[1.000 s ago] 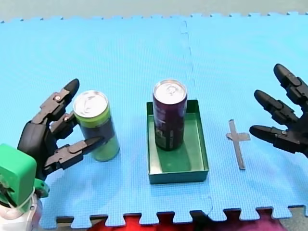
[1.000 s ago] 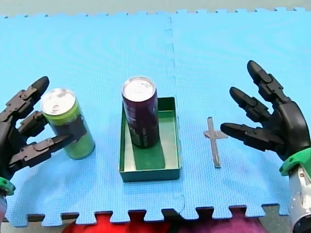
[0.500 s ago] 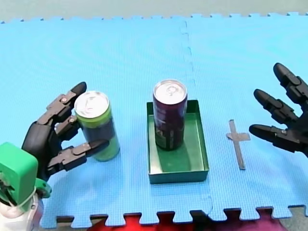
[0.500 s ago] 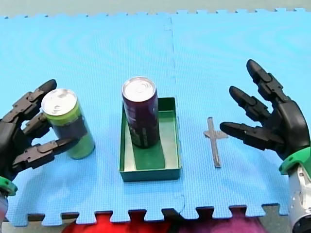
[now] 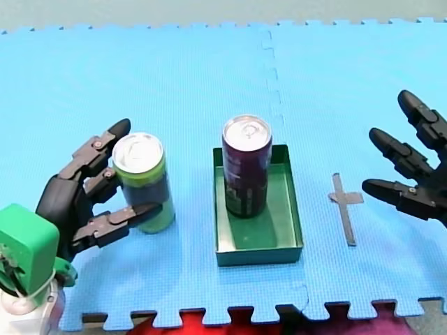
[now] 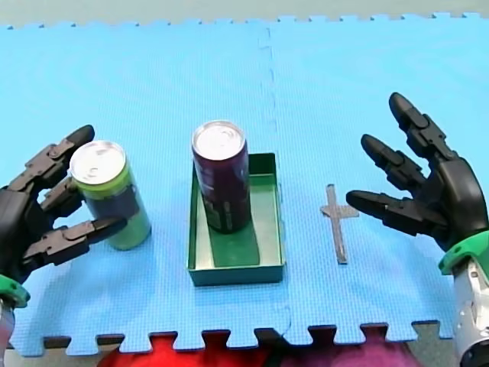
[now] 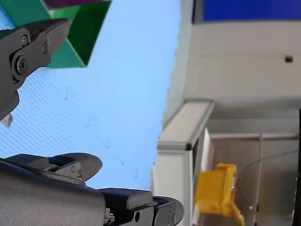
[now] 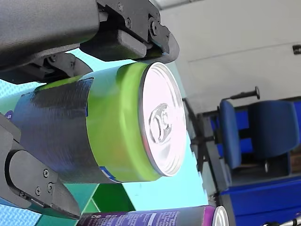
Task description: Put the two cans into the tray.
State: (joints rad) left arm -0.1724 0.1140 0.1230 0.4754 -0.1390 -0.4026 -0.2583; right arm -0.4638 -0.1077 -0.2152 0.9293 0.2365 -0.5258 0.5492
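A green can stands upright on the blue mat, left of the tray. My left hand is open around it, with fingers behind and the thumb across its front; the second wrist view shows the same green can between those fingers. A purple can stands upright in the far half of the green tray. My right hand hangs over the mat, right of the tray, holding nothing.
A grey tape cross lies flat on the mat between the tray and the right hand. The mat's toothed front edge runs close below the tray. The first wrist view catches a corner of the tray.
My left hand's fingers have stayed open around the green can, which has shifted slightly to the right. The right hand and the purple can have stayed put.
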